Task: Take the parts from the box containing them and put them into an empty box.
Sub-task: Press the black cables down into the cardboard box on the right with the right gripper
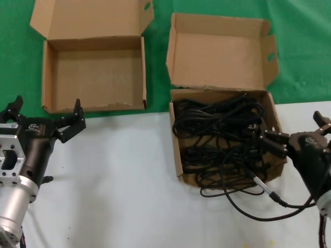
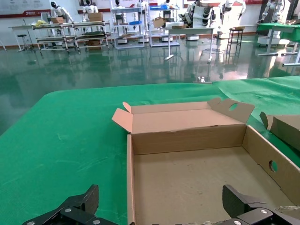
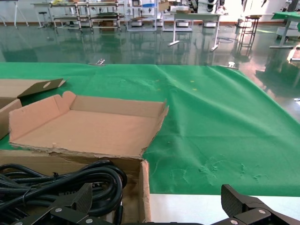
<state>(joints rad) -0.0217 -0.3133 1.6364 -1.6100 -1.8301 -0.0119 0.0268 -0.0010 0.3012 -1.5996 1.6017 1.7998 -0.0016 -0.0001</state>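
Note:
The parts are black looped cables filling the squarish box containing them at centre right; some loops spill over its front wall. Its tall lid stands open behind. The empty box, wider and low-walled, lies at the back left with its lid folded back. My right gripper is open and straddles the full box's right wall; its wrist view shows the cables and that wall between the fingers. My left gripper is open just in front of the empty box, holding nothing.
Both boxes sit where the green cloth meets the white tabletop. A cable with a silver tip trails in front of the full box. The full box's corner shows in the left wrist view.

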